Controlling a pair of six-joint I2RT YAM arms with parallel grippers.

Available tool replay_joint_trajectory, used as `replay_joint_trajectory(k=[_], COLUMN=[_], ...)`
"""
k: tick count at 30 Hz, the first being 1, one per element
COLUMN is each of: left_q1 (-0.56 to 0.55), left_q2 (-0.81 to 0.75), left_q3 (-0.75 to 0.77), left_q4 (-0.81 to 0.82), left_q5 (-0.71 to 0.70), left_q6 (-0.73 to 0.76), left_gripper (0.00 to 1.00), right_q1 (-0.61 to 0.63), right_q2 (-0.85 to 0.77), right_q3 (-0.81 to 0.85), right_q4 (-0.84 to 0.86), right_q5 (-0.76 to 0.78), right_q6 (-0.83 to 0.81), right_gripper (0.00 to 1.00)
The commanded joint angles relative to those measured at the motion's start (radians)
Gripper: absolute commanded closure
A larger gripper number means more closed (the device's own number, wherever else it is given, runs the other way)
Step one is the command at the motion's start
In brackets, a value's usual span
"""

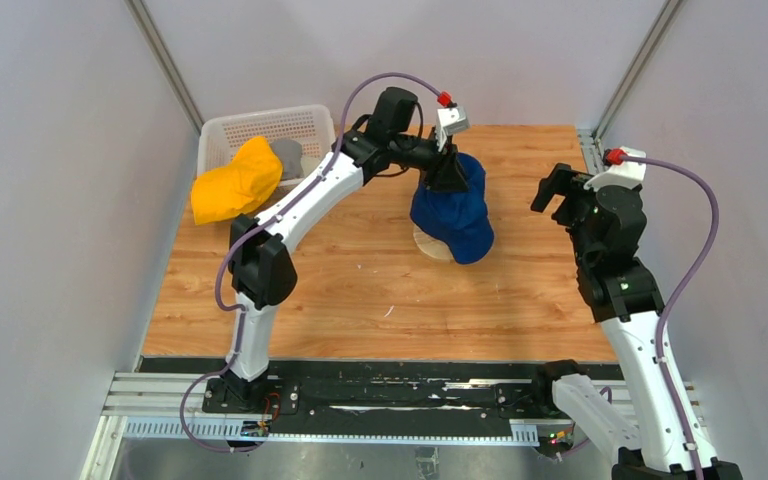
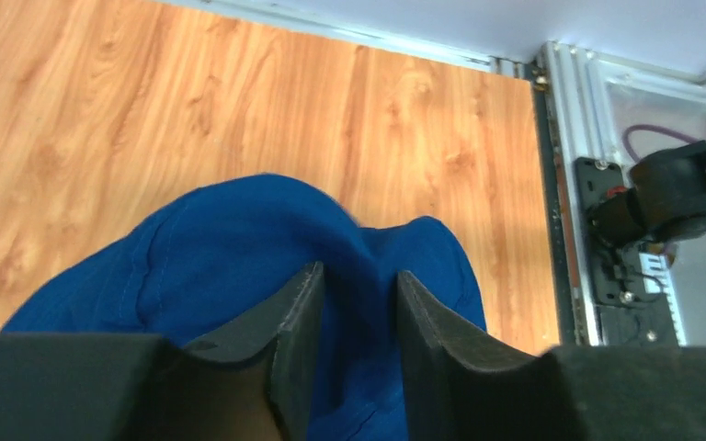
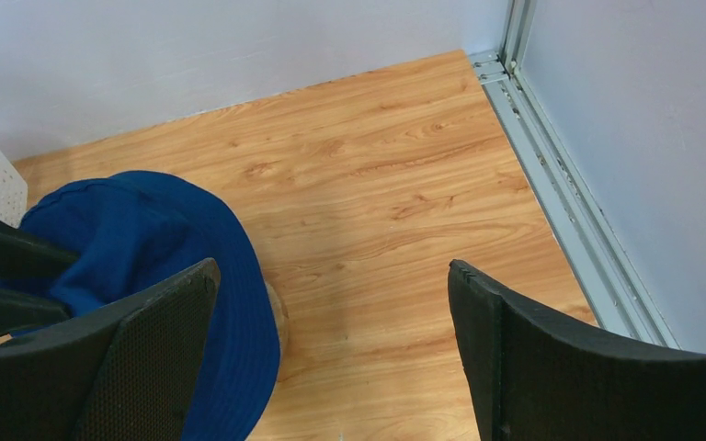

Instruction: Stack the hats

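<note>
- Looking down from above: the navy hat is draped over the wooden stand at mid-worktop, probably as the base of the stack. The left arm stretches out over it, the left claw reaching in sideways at the crown. The yellow hat and grey hat wait in the basket, far left.
- Left wrist: the jaws are slightly parted with blue fabric between them; pinched or freed, I cannot tell.
- Right wrist: the right claw gapes wide and empty, right of the hat.

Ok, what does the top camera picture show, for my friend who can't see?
The left gripper rests on a navy hat covering a wooden stand in the middle. A yellow hat droops over a white basket back left, and the right gripper hangs open, empty.
</note>
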Motion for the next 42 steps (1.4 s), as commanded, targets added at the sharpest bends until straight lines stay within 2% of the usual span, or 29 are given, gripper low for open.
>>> replay_joint_trajectory(k=[1,3,6,11,17,19,23,27,32,37,42], left_q1=[-0.004,-0.005,-0.005,-0.003,-0.002,0.001,0.051,0.158,0.213,0.293,0.363], left_q2=[-0.047,-0.092,-0.175,-0.336,-0.524,-0.572,-0.659,-0.698,-0.699,-0.663,-0.606], left_q3=[-0.006,-0.06,-0.154,-0.361,-0.706,-0.766,-0.842,-0.858,-0.882,-0.896,-0.895], left_q4=[-0.027,-0.011,0.057,0.242,0.537,0.561,0.54,0.431,0.343,0.307,0.275], left_q5=[-0.171,-0.236,-0.341,-0.579,-0.769,-0.847,-1.113,-1.275,-1.54,-1.536,-1.517], left_q6=[0.019,0.021,0.0,-0.06,-0.145,-0.155,-0.222,-0.338,-0.347,-0.382,-0.399], left_gripper=[0.5,0.31,0.23,0.2,0.14,0.12,0.02,0.03,0.08,0.15,0.15], right_q1=[-0.018,-0.018,-0.018,-0.019,-0.018,-0.019,-0.018,-0.018,-0.019,-0.018,-0.018], right_q2=[0.008,0.018,0.038,0.078,0.106,0.11,0.111,0.109,0.102,0.088,0.084], right_q3=[-0.014,-0.015,-0.02,-0.022,-0.029,-0.031,-0.034,-0.032,-0.036,-0.038,-0.04], right_q4=[0.025,0.031,0.044,0.062,0.09,0.098,0.105,0.109,0.11,0.106,0.102], right_q5=[-0.016,-0.03,-0.065,-0.123,-0.197,-0.217,-0.23,-0.242,-0.248,-0.249,-0.245], right_q6=[-0.002,0.003,0.013,0.024,0.036,0.037,0.042,0.048,0.051,0.052,0.049], right_gripper=[0.07,0.07,0.07,0.08,0.08,0.09,0.09,0.09,0.09,0.09,0.09])
